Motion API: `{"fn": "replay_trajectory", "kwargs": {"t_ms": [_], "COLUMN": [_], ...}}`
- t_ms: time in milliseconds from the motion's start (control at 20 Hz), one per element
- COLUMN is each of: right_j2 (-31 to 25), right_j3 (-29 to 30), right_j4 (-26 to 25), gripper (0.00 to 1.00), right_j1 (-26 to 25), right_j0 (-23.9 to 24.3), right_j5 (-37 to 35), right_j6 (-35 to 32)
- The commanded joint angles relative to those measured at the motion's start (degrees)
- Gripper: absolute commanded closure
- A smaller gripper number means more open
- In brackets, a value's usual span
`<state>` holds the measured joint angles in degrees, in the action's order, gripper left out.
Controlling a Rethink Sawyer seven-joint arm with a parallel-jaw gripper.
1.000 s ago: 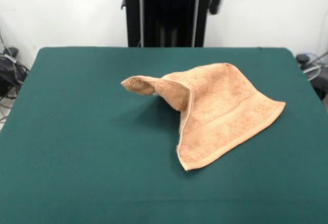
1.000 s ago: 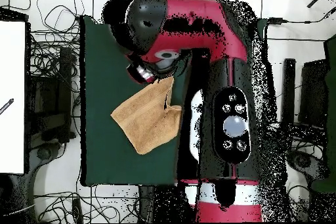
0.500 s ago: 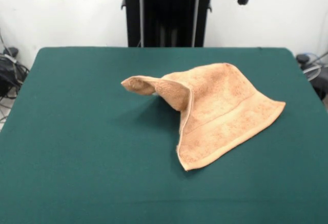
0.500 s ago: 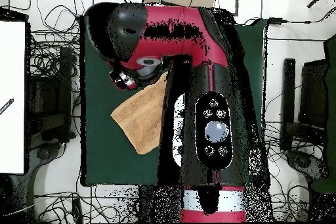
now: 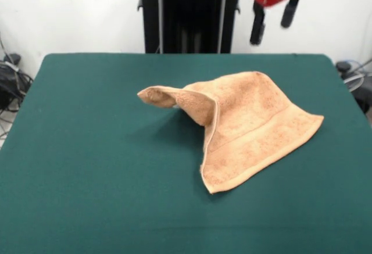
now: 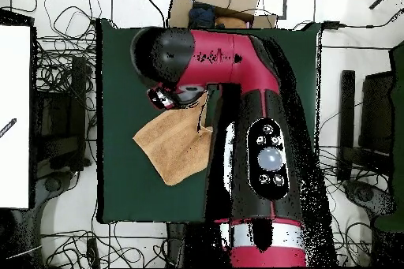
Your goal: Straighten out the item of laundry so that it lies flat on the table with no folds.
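— How does the light look to you from the front?

— You get bright, even light from above. The towel [image 5: 241,127] casts only a soft shadow on the table [image 5: 87,149], under its raised fold on the left.

— Any blur or glare?

— The gripper [image 5: 271,17] is smeared by motion up at the far side. Behind it the white wall looks washed out, but you'll find no glare on the cloth.

Front camera: set low across the counter [image 5: 87,167], facing the white wall, fairly near, counter filling most of the frame. Overhead camera: high above, looking straight down, taking in the whole counter [image 6: 126,179] plus cabled floor. Both cover the green top.
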<state>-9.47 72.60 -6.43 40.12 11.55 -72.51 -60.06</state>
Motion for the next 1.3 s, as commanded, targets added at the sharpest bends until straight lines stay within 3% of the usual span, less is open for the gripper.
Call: {"fn": "replay_trajectory", "kwargs": {"t_ms": [50, 900, 1300], "right_j2": [1.73, 1.14, 0.64], "right_j3": [13.81, 19.05, 22.93], "right_j4": [-0.26, 2.43, 1.18], "gripper": [0.00, 0.00, 0.00], "right_j1": [-2.99, -2.02, -5.51], "right_j0": [0.83, 2.17, 3.95], "right_j5": [9.72, 13.07, 22.60], "right_j6": [-13.04, -12.74, -12.03]}}
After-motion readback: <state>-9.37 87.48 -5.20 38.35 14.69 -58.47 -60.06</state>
